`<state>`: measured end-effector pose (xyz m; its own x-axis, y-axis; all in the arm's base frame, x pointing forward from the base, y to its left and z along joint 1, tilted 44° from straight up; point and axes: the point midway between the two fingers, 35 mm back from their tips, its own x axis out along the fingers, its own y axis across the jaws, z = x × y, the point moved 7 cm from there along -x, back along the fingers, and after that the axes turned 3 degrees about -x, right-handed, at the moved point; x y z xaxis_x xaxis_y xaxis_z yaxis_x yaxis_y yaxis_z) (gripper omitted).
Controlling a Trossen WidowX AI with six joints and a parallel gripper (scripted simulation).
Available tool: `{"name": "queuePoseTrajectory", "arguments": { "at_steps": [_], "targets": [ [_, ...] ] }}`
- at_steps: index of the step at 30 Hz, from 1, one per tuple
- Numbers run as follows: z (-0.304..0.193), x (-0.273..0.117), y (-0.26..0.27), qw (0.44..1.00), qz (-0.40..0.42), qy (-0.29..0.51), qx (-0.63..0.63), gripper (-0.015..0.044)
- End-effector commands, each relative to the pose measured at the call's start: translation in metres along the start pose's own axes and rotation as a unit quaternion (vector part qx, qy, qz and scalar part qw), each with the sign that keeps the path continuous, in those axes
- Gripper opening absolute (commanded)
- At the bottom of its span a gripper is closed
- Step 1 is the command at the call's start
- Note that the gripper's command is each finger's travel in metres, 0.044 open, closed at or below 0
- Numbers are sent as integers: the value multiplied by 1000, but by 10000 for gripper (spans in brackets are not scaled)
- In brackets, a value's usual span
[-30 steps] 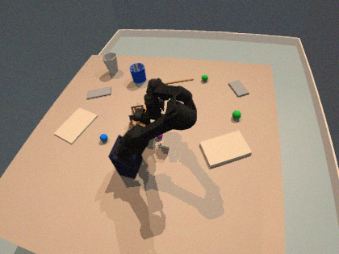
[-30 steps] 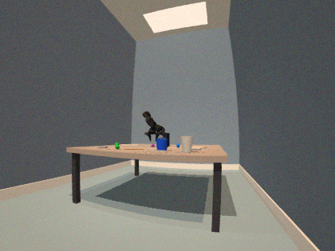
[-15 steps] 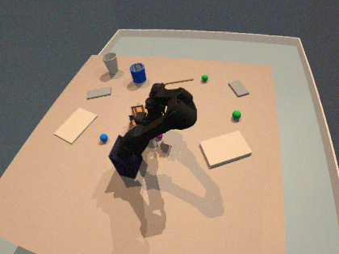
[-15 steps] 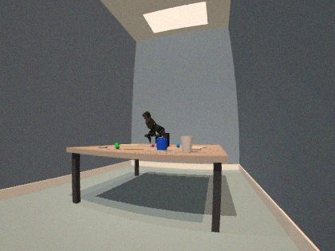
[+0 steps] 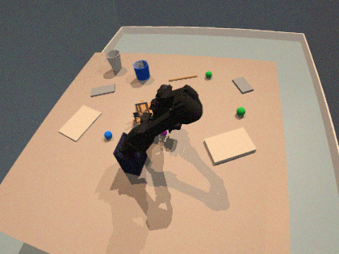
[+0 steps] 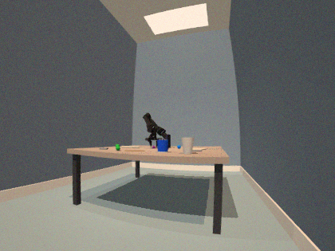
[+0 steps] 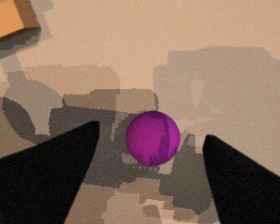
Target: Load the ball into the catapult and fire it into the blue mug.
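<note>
The magenta ball (image 5: 164,132) (image 6: 154,147) (image 7: 152,138) rests on the table. My gripper (image 7: 152,135) is open above it, and in the wrist view the ball shows between the two fingertips, touching neither. The fingers are hard to make out in the top view. The orange catapult (image 5: 140,109) stands to the left of the ball in the top view, partly hidden by the arm; an orange corner of it (image 7: 14,19) shows at the top left of the wrist view. The blue mug (image 5: 141,70) (image 6: 163,145) stands upright beyond the catapult.
A grey cup (image 5: 114,60) (image 6: 187,145) stands beside the mug. A blue ball (image 5: 108,135), two green balls (image 5: 208,74) (image 5: 240,111), a thin stick (image 5: 182,78), two grey tiles (image 5: 103,90) (image 5: 243,85) and two pale boards (image 5: 81,122) (image 5: 230,144) lie around.
</note>
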<state>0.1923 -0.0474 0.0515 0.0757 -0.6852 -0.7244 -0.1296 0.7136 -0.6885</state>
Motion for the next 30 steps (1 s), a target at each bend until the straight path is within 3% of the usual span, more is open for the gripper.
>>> {"name": "queuePoseTrajectory", "arguments": {
  "at_steps": [1, 4, 10, 17, 21, 30],
  "targets": [
    [-3, 8, 0, 1000, -2, 3, -3, 300],
    [-3, 10, 0, 1000, -2, 3, -3, 300],
    [-3, 10, 0, 1000, -2, 3, -3, 143],
    [-3, 10, 0, 1000, -2, 3, -3, 96],
    [-1, 4, 1, 1000, 0, 2, -3, 0],
    [8, -34, 7, 1000, 11, 0, -4, 0]
  ]
}}
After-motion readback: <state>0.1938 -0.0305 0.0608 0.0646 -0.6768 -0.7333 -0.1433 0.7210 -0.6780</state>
